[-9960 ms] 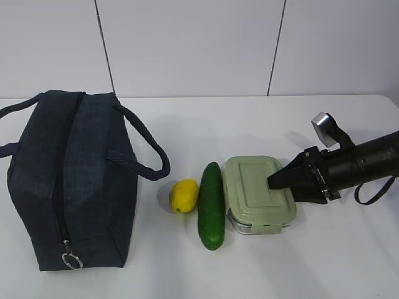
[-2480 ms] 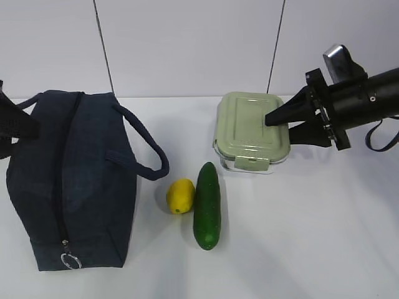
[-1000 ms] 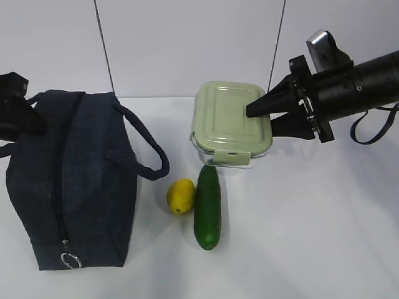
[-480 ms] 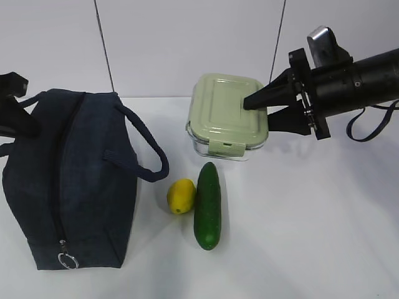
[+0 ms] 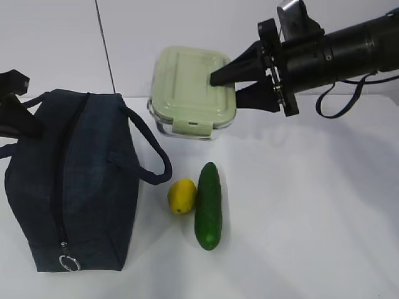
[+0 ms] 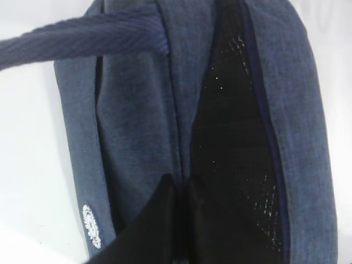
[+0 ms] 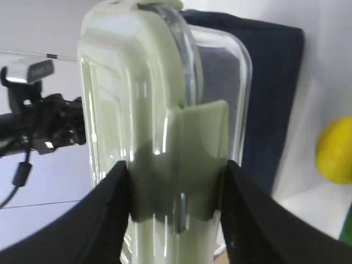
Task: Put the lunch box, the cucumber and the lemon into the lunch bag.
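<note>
The black left gripper (image 5: pixel 15 109) is cut off by the left edge of the exterior view; only the dark bases of its fingers (image 6: pixel 159 220) are seen at the bottom of the left wrist view, the tips being lost against the dark navy fabric lunch bag (image 5: pixel 68 180); the bag's interior (image 6: pixel 234 165) is too dark to be made out; the small yellow lemon (image 7: pixel 335 149) is cropped by the right wrist view's right edge.
</note>
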Motion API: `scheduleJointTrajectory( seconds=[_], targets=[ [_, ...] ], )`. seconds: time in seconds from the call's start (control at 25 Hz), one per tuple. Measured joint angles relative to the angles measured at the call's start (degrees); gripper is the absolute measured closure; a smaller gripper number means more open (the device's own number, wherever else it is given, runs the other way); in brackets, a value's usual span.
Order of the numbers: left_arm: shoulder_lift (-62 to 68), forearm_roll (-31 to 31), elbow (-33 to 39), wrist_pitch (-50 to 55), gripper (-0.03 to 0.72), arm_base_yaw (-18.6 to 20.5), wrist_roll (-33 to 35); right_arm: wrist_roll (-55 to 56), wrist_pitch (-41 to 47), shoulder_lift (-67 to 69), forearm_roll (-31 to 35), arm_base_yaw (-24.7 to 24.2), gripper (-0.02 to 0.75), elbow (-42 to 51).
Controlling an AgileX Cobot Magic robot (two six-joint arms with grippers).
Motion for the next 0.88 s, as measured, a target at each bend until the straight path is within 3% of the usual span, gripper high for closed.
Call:
scheduleJointTrajectory(
  seconds=[0.48, 0.88],
  targets=[
    [0.00, -2.29, 0.00, 0.45, 0.686, 0.00, 0.13, 5.68, 0.60, 0.00, 0.12, 0.82, 0.390, -4.57],
    [0.00, -2.52, 0.00, 0.89, 0.686, 0.00, 0.17, 6.27, 0.59, 4.27, 4.06, 8.28, 0.390, -6.73]
  ],
)
